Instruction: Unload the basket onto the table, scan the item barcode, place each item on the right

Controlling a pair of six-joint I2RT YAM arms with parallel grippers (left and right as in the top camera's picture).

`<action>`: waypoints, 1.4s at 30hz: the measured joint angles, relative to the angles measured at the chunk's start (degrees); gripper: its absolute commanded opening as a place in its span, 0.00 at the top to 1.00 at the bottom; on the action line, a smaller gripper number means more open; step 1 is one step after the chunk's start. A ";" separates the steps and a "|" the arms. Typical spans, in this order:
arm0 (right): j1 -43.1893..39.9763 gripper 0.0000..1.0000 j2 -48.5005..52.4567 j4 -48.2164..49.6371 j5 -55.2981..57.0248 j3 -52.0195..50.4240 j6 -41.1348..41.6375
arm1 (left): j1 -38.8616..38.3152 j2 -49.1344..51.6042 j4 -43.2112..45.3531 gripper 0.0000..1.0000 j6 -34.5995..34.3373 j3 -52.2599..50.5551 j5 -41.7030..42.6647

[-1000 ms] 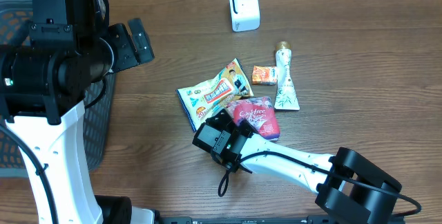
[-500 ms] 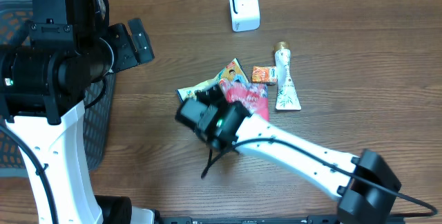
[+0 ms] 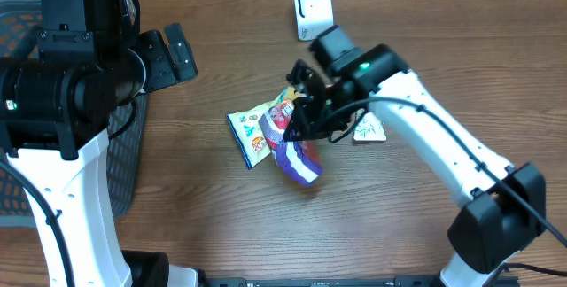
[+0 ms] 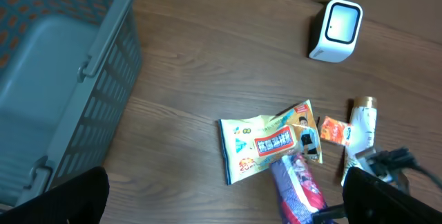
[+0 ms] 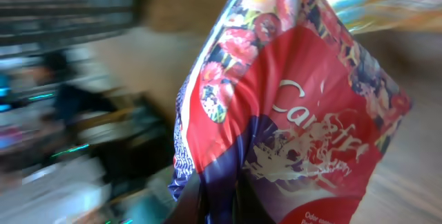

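Observation:
The item is a red and purple "Carefree" packet, hanging tilted above the table. My right gripper is shut on its purple edge, and the packet fills the blurred right wrist view. The white barcode scanner stands upright at the back of the table, well apart from the packet. At the far left my left gripper hangs high and open with nothing between its fingers.
A yellow-green snack packet lies flat just left of the held item. A small orange packet and a white tube lie to its right. A grey mesh basket stands at the left edge.
My right gripper shut on the red packet and lifted it off the table. The right arm rose from the middle of the table and moved slightly back. The left arm stayed still.

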 measured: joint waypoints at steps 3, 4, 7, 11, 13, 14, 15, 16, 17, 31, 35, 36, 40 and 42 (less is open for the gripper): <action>-3.98 0.96 0.00 2.75 -10.40 -6.01 -1.77 | 0.02 0.00 0.00 0.00 0.00 0.00 0.00; -4.85 0.96 0.00 3.52 -12.07 -7.80 -2.08 | 0.00 0.00 0.02 0.00 0.00 0.00 0.00; -8.15 0.94 0.00 7.50 -15.82 -15.34 -2.51 | 0.02 0.00 0.02 0.00 0.00 0.00 0.00; -13.42 0.63 0.00 11.63 -14.08 -23.58 0.13 | 0.00 0.00 0.02 0.00 0.00 0.00 0.00; -17.25 0.56 0.00 10.32 -9.79 -25.07 2.27 | 0.02 0.00 0.02 0.00 0.00 0.00 0.00; -18.82 0.55 0.00 9.42 -7.41 -25.07 2.69 | 0.00 0.00 0.02 0.00 0.00 0.00 0.00; -21.35 0.54 -0.02 8.02 -2.97 -24.90 3.37 | 0.02 0.00 0.02 0.00 0.00 0.00 0.00; -22.18 0.53 -0.02 7.43 -1.07 -24.87 3.50 | 0.02 0.00 0.00 0.00 0.00 0.00 0.00; -23.34 0.53 -0.02 5.86 2.29 -24.74 3.65 | 0.02 0.00 0.02 0.00 0.00 0.00 0.00; -25.03 0.28 -0.02 -6.45 26.05 -12.48 4.74 | 0.00 0.00 0.02 0.00 0.00 0.00 0.00; -22.80 0.28 -0.02 -1.64 26.21 -12.76 4.59 | 0.00 0.00 0.00 0.00 0.00 0.00 0.00; -22.29 0.28 -0.02 -1.01 25.77 -12.83 4.07 | 0.02 0.00 0.02 0.00 0.00 0.00 0.00; -18.45 0.17 -0.02 0.44 23.04 -12.92 -1.01 | 0.02 0.00 0.02 0.00 0.00 0.00 0.00; -15.67 0.17 -0.02 0.98 22.67 -12.92 -3.56 | 0.02 0.00 0.02 0.00 0.00 0.00 0.00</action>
